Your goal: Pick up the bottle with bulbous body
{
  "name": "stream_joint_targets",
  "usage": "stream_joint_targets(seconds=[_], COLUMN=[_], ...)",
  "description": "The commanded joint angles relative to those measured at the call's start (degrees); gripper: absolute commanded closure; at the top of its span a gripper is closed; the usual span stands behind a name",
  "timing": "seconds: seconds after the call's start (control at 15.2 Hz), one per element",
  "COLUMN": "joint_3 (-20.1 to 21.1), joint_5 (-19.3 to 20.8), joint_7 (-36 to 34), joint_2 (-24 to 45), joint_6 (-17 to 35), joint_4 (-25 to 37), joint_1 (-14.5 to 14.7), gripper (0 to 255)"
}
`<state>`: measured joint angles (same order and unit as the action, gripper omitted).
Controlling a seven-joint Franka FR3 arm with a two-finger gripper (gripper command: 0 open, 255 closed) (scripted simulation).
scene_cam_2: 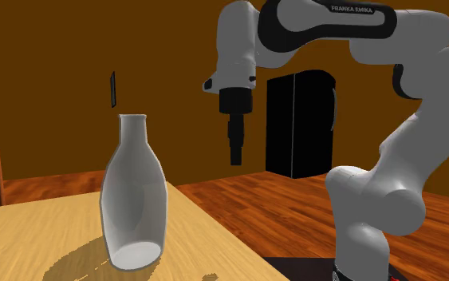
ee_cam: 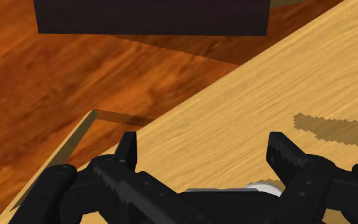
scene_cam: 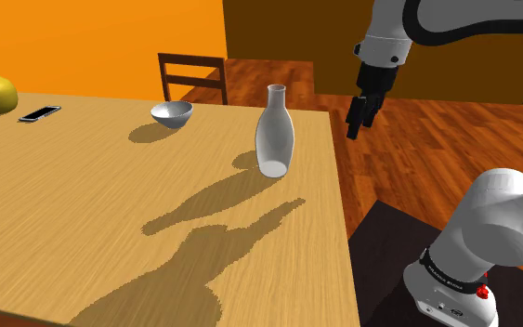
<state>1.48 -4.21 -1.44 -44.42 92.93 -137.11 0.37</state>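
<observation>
Bottle (scene_cam: 274,139) stands upright on the broad worktop (scene_cam: 111,204), near its edge at the shoulder view's right, long axis vertical. My fingers (ee_cam: 279,153) are spread and clasp nothing. They hang apart from it, further to that view's right; I judge I must move left and down.

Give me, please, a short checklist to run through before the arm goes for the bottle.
1. Bottle upright on the table: ok.
2. Gripper open and empty: ok.
3. Gripper lined up with the bottle: not ok; it hangs apart from it, toward the shoulder view's right, past the table edge.
4. Room around the bottle: ok; the bowl and phone lie well away.
5. Bottle's wide body fits the open gripper: cannot tell.
</observation>
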Motion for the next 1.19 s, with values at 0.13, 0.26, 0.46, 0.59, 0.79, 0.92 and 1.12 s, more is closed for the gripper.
stream_joint_targets(seconds=[0.13, 0.26, 0.46, 0.59, 0.79, 0.92, 1.12], joint_3=[1.25, 2.45, 4.18, 5.3, 6.93, 8.02, 9.64], joint_5=[-0.39, -0.62, -0.66, -0.48, 0.12, 0.76, 2.16], joint_7=[-1.33, -2.66, -4.73, -6.18, -8.46, -10.07, -12.62], joint_2=[4.73, 9.44, 16.54, 21.37, 28.88, 34.19, 42.91], joint_6=[-0.9, -2.07, -4.31, -6.14, -9.44, -12.07, -16.89], joint_4=[4.98, 10.21, 18.56, 24.54, 34.28, 41.47, 53.81], joint_1=[0.33, 0.57, 0.84, 1.01, 1.35, 1.69, 2.54], gripper=[0, 0, 0, 0, 0, 0, 0])
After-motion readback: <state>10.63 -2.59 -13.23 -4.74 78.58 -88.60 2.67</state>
